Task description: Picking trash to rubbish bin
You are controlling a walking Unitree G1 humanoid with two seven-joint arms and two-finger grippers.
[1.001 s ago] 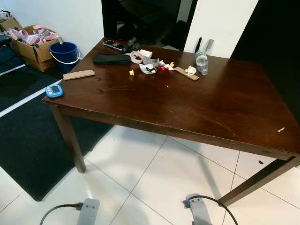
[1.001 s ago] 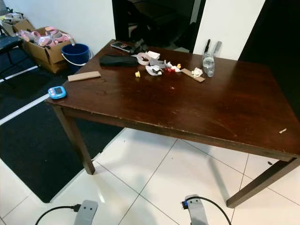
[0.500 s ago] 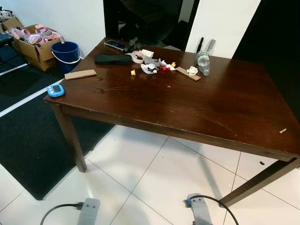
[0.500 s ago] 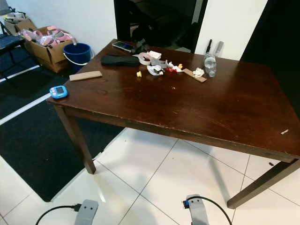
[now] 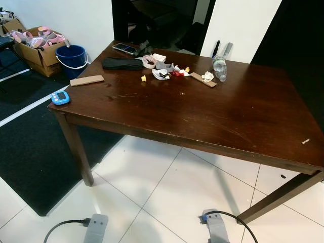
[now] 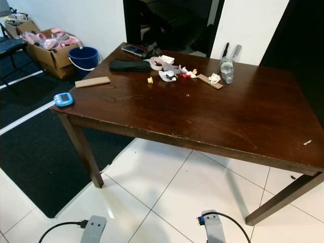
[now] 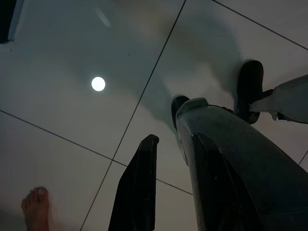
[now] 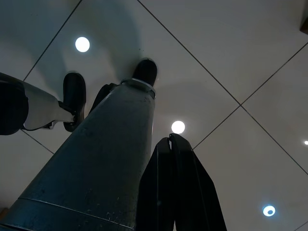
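Left eye view looks down on a dark wooden table (image 5: pixel 212 116) standing on white floor tiles (image 5: pixel 167 197), with a black mat (image 5: pixel 30 157) beside its left-hand leg and a white wall (image 5: pixel 238 25) behind its far edge. The trash (image 5: pixel 169 72) — crumpled white and red scraps — lies in a loose cluster near the table's far edge, with a roll of tape (image 5: pixel 148 62) and a black case (image 5: pixel 122 64) at the cluster's left and a phone (image 5: pixel 123 48) beyond them at the far left corner. Just right of the cluster a clear plastic bottle (image 5: pixel 218 67) lies on its side, a wooden strip (image 5: pixel 202 80) lying beside it. A flat wooden block (image 5: pixel 86 80) rests near the table's left edge, and a small blue device (image 5: pixel 59 97) sits on the near left corner. On the floor beyond the table's left end stands a blue bucket (image 5: pixel 70 56), its contents hidden by the rim, and next to it a cardboard box (image 5: pixel 35 50) holds pink and white items too small to identify. Both arms hang low in front of the table. The left gripper (image 7: pixel 171 192) points at the tiles with a gap between its two black fingers, holding nothing; a bare foot (image 7: pixel 36 208) of a person shows at the frame edge — cut off. The right gripper (image 8: pixel 172 187) also points at the floor, its fingers pressed together and empty.
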